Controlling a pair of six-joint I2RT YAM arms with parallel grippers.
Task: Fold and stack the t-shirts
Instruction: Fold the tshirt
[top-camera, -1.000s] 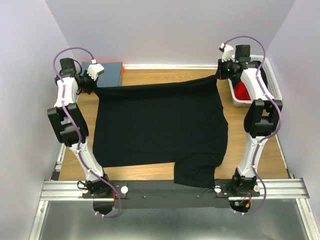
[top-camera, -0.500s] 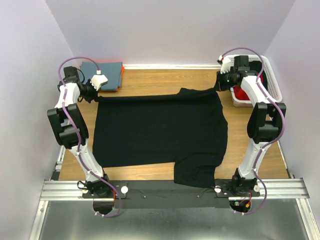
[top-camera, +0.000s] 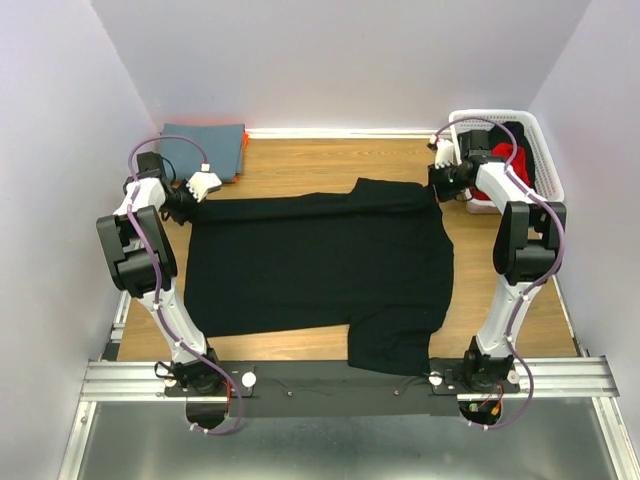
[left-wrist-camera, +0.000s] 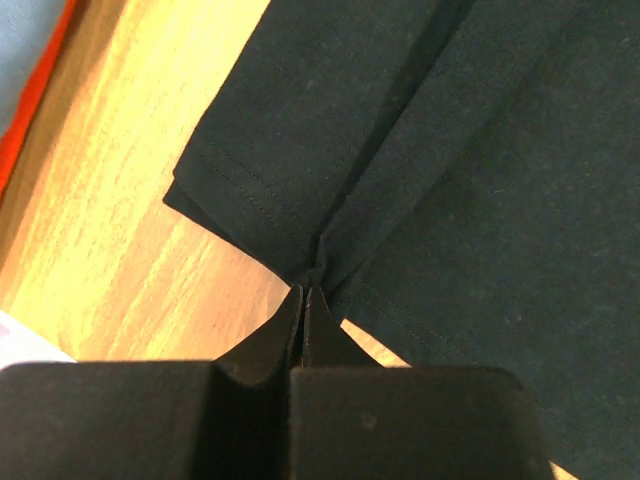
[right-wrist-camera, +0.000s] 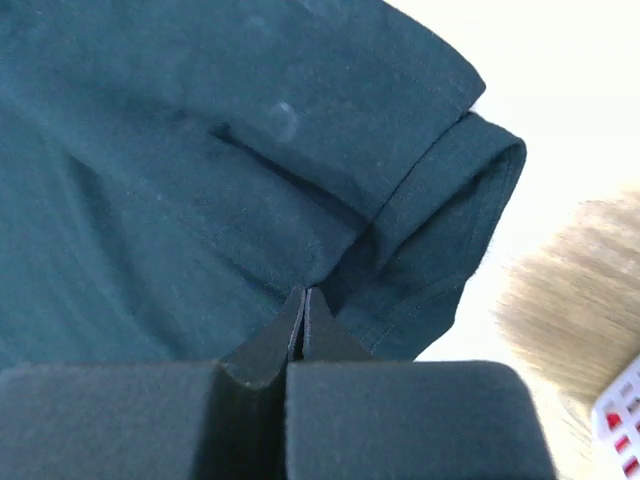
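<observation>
Shirt (top-camera: 320, 265), black, lies spread flat mid-table (top-camera: 300, 160). Left gripper (top-camera: 192, 204) pinches its 10 o'clock corner and right gripper (top-camera: 437, 186) its 2 o'clock sleeve. Both are clamped on cloth, arms reaching far, elbows raised.

Both arms reach far forward with elbows raised and wrists angled inward. The left gripper (top-camera: 191, 204) and right gripper (top-camera: 438, 189) sit low, fingers (left-wrist-camera: 268, 346) pinched together on the shirt's (top-camera: 320, 262) far corners.

No legible text, label, brand, number or sign is observed in any view. The black t-shirt (top-camera: 320, 262) is seen plain, with no print.
</observation>
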